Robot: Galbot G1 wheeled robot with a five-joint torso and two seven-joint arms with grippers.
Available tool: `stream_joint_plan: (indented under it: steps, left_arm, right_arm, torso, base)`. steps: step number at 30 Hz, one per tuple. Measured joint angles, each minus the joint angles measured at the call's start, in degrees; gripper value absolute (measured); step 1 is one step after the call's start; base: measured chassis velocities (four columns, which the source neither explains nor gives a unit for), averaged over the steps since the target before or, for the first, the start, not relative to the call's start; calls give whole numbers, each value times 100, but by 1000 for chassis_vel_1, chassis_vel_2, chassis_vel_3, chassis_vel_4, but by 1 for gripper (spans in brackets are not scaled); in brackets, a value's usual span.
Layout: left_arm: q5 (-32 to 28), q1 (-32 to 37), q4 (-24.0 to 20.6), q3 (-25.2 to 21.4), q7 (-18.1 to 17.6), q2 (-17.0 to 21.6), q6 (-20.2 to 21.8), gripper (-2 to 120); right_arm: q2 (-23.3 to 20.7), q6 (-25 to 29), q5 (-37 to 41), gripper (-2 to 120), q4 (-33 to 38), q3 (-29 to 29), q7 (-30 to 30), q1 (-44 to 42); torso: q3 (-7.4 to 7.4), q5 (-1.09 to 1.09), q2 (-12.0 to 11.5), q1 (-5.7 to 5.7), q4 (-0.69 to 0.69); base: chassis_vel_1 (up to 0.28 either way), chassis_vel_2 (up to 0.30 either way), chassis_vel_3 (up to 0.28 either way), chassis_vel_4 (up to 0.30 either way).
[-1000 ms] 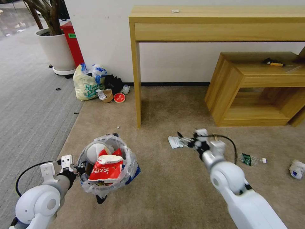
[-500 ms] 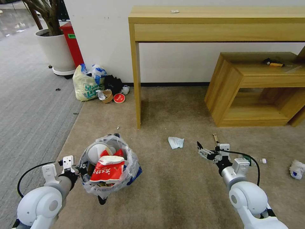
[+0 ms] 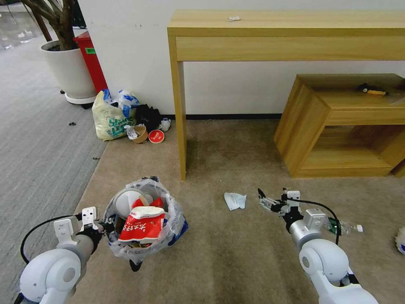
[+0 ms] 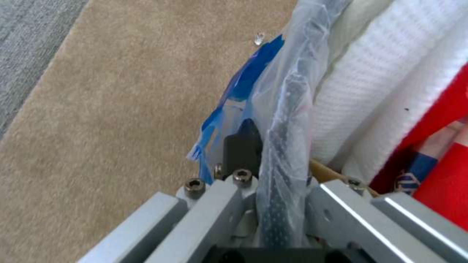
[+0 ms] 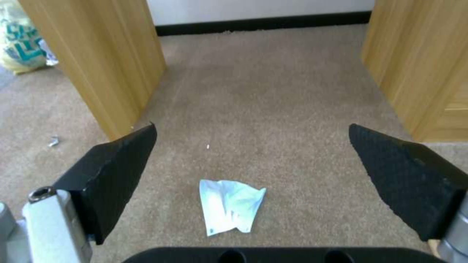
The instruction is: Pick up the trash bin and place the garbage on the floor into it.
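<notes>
On the left, the left gripper (image 3: 103, 226) stays clamped on the rim of the small round black trash bin (image 3: 143, 219), held above the beige carpet floor (image 3: 219, 261). The right gripper (image 3: 265, 202) has pulled back, fingers wide apart, just right of 1 crumpled white paper (image 3: 234, 200), so I judge this garbage remains uncollected.

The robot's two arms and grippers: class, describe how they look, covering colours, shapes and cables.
Both arms are glossy white with rounded joints and grey wrist sections. A black cable loops from each wrist. The left gripper has silver metal brackets with bolts and black pads. The right gripper has two wedge-shaped black textured fingers on silver mounts.
</notes>
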Motion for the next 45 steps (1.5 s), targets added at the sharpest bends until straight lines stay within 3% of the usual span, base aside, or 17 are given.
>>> stream_joint_plan:
  steps: [17, 24, 28, 30, 34, 35, 40, 45]
  left_arm:
    - [-5, -59, 97, 13, 38, 1, 0, 0]
    - [-5, -54, 93, 20, 46, 2, 0, 0]
    - [4, -42, 89, 24, 46, -9, 0, 0]
    - [7, -28, 64, 33, 32, -13, 0, 0]
    - [7, -19, 50, 33, 25, -14, 0, 0]
    - [7, -1, 31, 30, 16, -14, 0, 0]
    - [15, 42, -20, 19, 1, -14, 0, 0]
    - [15, 63, -78, 23, -3, -13, 0, 0]
  right_arm:
    - [-125, -221, 165, 100, -796, -209, -46, 455]
    - [-367, -452, 304, 100, -2091, -647, -737, 1191]
    - [-362, -511, 329, 100, -2493, -923, -823, 1446]
    - [-306, -538, 328, 100, -2925, -1300, -832, 1746]
    - [-264, -539, 300, 100, -3170, -1494, -834, 1901]
    - [-186, -501, 166, 100, -3584, -1822, -857, 2135]
    - [-10, -459, -219, 100, -4417, -2352, -934, 2567]
    - [171, -408, -405, 100, -4934, -2472, -887, 2835]
  torso:
    - [0, -1, 0, 0, -1]
    - [-1, 0, 0, 0, -3]
    - [-1, -1, 0, 0, 0]
    - [-1, 1, 0, 0, 0]
    - [-1, 0, 0, 0, 0]
    - [0, 0, 0, 0, -1]
    - [0, 2, 0, 0, 0]
    - [0, -1, 0, 0, -1]
  base:
    - [-119, 116, 116, -122]
    - [-38, 29, 28, -25]
    - [0, 0, 0, 0]
    - [0, 0, 0, 0]
    - [0, 0, 0, 0]
    - [0, 0, 0, 0]
    - [0, 0, 0, 0]
    - [0, 0, 0, 0]
